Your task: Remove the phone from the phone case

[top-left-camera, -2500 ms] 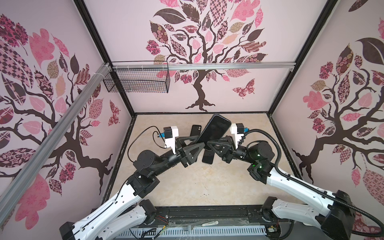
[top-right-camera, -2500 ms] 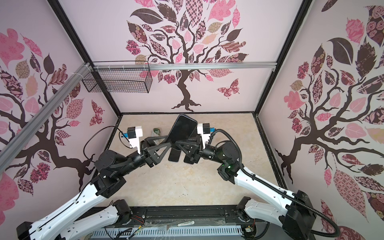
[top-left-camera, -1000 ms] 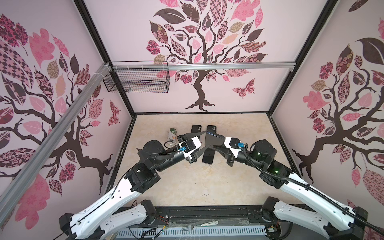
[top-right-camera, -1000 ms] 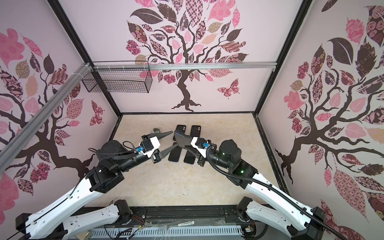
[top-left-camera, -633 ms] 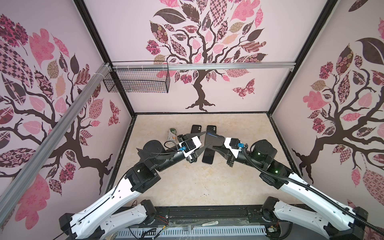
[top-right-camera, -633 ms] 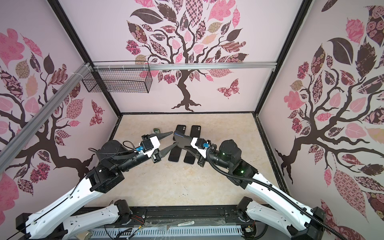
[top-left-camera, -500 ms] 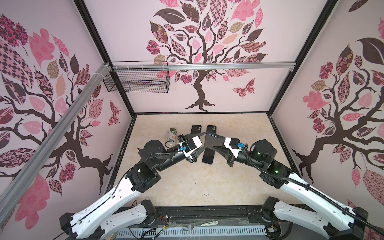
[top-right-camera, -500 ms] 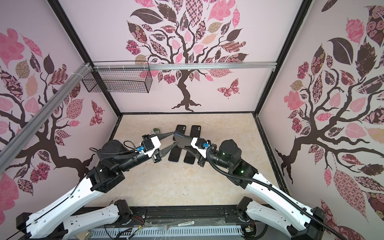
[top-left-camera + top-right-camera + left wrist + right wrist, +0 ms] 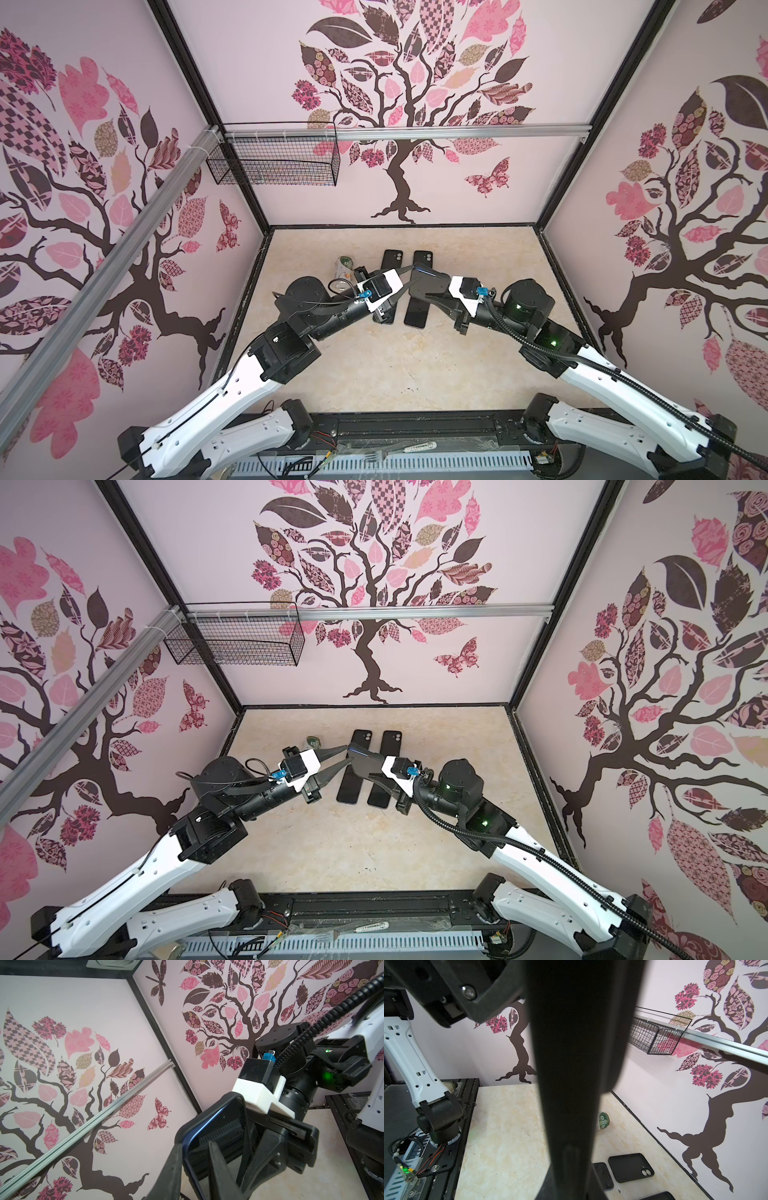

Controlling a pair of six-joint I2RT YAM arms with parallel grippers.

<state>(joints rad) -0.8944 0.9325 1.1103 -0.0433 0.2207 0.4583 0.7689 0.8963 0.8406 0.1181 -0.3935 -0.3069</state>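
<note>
Both arms reach inward, left gripper (image 9: 348, 754) jaws narrowly apart, facing the right gripper (image 9: 428, 293), clamped tight.

Bright even light, faint shadows, bowed edges in top views; close phone case (image 9: 612, 1043) blurred.

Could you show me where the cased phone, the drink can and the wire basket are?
cased phone (image 9: 430, 283): in a top view, middle of its dark face.
drink can (image 9: 343, 269): in a top view, its side.
wire basket (image 9: 274, 168): in a top view, its front mesh.
</note>
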